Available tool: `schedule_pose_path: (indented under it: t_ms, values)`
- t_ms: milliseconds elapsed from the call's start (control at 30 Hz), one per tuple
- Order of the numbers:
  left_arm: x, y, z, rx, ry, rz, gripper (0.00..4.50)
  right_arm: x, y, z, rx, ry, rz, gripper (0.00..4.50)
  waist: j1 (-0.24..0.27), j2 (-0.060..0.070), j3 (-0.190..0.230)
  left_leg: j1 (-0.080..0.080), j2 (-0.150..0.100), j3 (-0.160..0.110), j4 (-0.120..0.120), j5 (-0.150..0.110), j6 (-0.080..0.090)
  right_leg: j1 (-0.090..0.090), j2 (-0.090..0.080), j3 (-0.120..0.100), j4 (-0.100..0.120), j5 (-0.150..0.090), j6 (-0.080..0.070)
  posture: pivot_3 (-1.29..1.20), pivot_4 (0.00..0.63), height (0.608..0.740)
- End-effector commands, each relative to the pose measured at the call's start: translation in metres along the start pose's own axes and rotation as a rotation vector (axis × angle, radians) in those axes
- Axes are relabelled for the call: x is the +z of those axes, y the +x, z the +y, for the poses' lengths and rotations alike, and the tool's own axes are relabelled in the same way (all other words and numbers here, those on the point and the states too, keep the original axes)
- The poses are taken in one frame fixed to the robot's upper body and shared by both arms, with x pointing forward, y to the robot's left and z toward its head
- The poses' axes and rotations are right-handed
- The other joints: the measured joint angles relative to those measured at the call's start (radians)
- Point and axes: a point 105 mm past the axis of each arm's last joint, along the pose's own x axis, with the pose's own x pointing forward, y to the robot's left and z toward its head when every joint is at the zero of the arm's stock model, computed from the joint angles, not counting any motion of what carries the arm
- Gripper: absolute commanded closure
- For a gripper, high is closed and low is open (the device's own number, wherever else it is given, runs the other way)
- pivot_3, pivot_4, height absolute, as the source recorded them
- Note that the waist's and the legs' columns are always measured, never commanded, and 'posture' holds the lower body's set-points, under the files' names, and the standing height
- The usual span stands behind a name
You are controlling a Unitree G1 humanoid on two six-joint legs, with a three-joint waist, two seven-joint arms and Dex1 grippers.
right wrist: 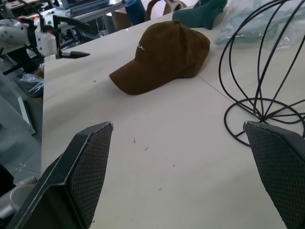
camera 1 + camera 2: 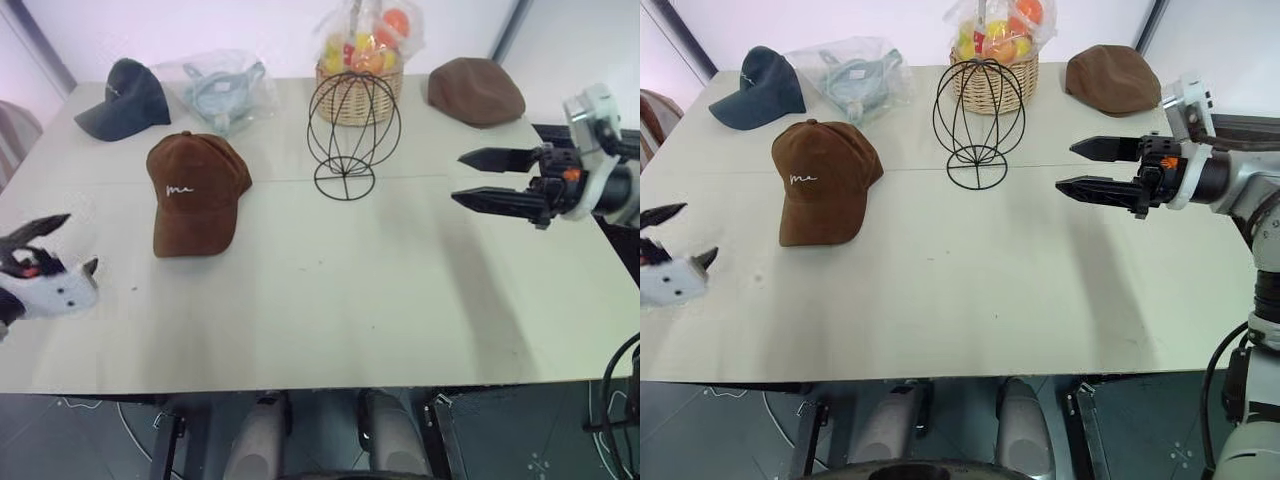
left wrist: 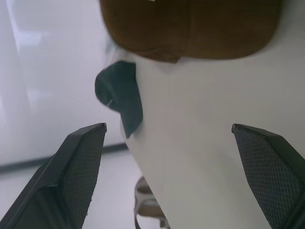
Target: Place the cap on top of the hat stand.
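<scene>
Rust-brown suede-like baseball cap with white script on its front [image 2: 194, 190] lying on the pale counter [image 2: 340, 300], left of centre, long axis running near to far: crown toward the far side, curved brim toward the near edge. Black thin-wire hat stand with a globe cage on a ring base [image 2: 352, 135] standing upright just right of the cap and a little farther back, apart from it, bare on top.

Left tool [image 2: 45, 262] low at the near-left edge, fingers spread wide and holding nothing; cap lying up and to the right of it, brim end closest. Right tool [image 2: 1100, 168] hovering over the right side, fingers [image 1: 81, 176] also wide and empty, pointing leftward across the counter with the stand between it and the cap.

Left arm judged nearer and unobstructed, so likely the better one to reach the brim or crown, then lift rightward onto the cage.
</scene>
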Motion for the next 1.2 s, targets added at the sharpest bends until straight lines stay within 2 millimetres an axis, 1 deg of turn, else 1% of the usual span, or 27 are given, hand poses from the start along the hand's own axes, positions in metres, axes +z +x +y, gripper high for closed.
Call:
schedule_pose_path:
  t_ms: [33,100,167,200,267,367,500,533,633,767,900,967,1067,1200]
  values:
    - [0.013,0.002,0.009,0.107,0.133,-0.122,0.09,0.027,0.006,0.015,0.077,-0.071,-0.074,0.00,0.001,0.000,0.000,0.000,0.000,0.000,-0.001,0.000,0.000,0.000,0.000,0.000,0.001,0.000,0.001,0.00,0.150,0.740]
    - [0.021,0.005,0.007,0.157,0.156,-0.176,0.09,0.031,0.008,0.018,0.087,-0.080,-0.083,0.00,0.001,0.000,0.000,0.002,0.000,0.000,-0.001,0.000,0.000,0.000,0.000,0.000,0.003,0.001,0.006,0.00,0.150,0.740]
    - [0.028,0.010,0.004,0.194,0.179,-0.224,0.09,0.032,0.009,0.017,0.085,-0.082,-0.083,0.00,0.002,0.000,0.000,0.003,0.000,0.000,-0.001,0.000,0.000,0.000,0.000,0.000,0.004,0.000,0.008,0.00,0.150,0.740]
    - [0.030,0.014,0.003,0.210,0.183,-0.242,0.09,0.032,0.009,0.015,0.082,-0.080,-0.083,0.00,0.003,0.000,0.000,0.004,0.000,0.001,-0.001,0.000,0.000,0.001,0.000,0.000,0.005,-0.001,0.010,0.00,0.150,0.740]
    - [0.031,0.023,-0.002,0.221,0.188,-0.257,0.09,0.031,0.010,0.013,0.077,-0.077,-0.083,0.00,0.005,0.000,0.000,0.005,0.001,0.003,-0.001,0.000,0.000,0.002,0.000,0.000,0.005,-0.001,0.011,0.00,0.150,0.740]
    - [0.031,0.038,-0.020,0.189,0.173,-0.268,0.09,0.030,0.012,0.011,0.073,-0.074,-0.081,0.00,0.005,0.000,0.000,0.005,0.009,0.015,0.000,0.000,0.000,0.003,0.000,0.000,0.007,0.000,0.012,0.00,0.150,0.740]
    - [0.037,0.044,-0.036,0.145,0.154,-0.312,0.09,0.031,0.009,0.013,0.063,-0.081,-0.074,0.00,-0.003,0.000,0.000,0.006,0.012,0.018,0.002,0.001,0.000,0.003,0.001,0.000,0.008,0.001,0.013,0.00,0.150,0.740]
    - [0.038,0.044,-0.038,0.140,0.148,-0.319,0.09,0.032,0.008,0.012,0.057,-0.082,-0.072,0.00,-0.004,0.000,0.000,0.006,0.013,0.019,0.002,0.001,0.000,0.003,0.001,0.000,0.009,0.003,0.011,0.00,0.150,0.740]
    - [0.041,0.046,-0.043,0.129,0.141,-0.338,0.09,0.032,0.005,0.014,0.051,-0.083,-0.070,0.00,0.002,0.000,0.000,0.006,0.013,0.019,0.002,0.001,0.000,0.003,0.001,0.000,0.009,0.003,0.012,0.00,0.150,0.740]
    - [0.043,0.058,-0.051,0.119,0.151,-0.331,0.09,0.035,0.006,0.019,0.061,-0.081,-0.073,0.00,0.006,0.000,0.000,0.006,0.013,0.019,0.003,0.001,0.000,0.003,0.001,0.000,0.009,0.003,0.012,0.00,0.150,0.740]
    - [0.042,0.077,-0.053,0.124,0.154,-0.299,0.09,0.037,0.008,0.021,0.065,-0.081,-0.075,0.00,0.012,0.001,-0.001,0.006,0.013,0.019,0.010,0.000,0.000,0.007,0.001,-0.001,0.010,0.002,0.015,0.00,0.150,0.740]
    - [0.042,0.086,-0.053,0.132,0.159,-0.284,0.09,0.037,0.010,0.021,0.065,-0.080,-0.076,0.00,0.021,0.002,-0.001,0.006,0.014,0.020,0.013,0.000,-0.001,0.009,0.000,-0.001,0.010,0.003,0.014,0.00,0.150,0.740]
    - [0.041,0.096,-0.052,0.139,0.163,-0.274,0.09,0.037,0.010,0.022,0.064,-0.080,-0.076,0.00,0.030,0.002,-0.001,0.007,0.016,0.022,0.014,-0.001,-0.003,0.010,0.000,-0.002,0.008,0.006,0.014,0.00,0.150,0.740]
    - [0.046,0.112,-0.050,0.149,0.169,-0.274,0.09,0.038,0.010,0.022,0.056,-0.079,-0.075,0.00,0.031,0.006,-0.004,0.006,0.019,0.024,0.013,-0.002,-0.003,0.013,0.000,-0.005,0.004,0.006,0.014,0.00,0.150,0.740]
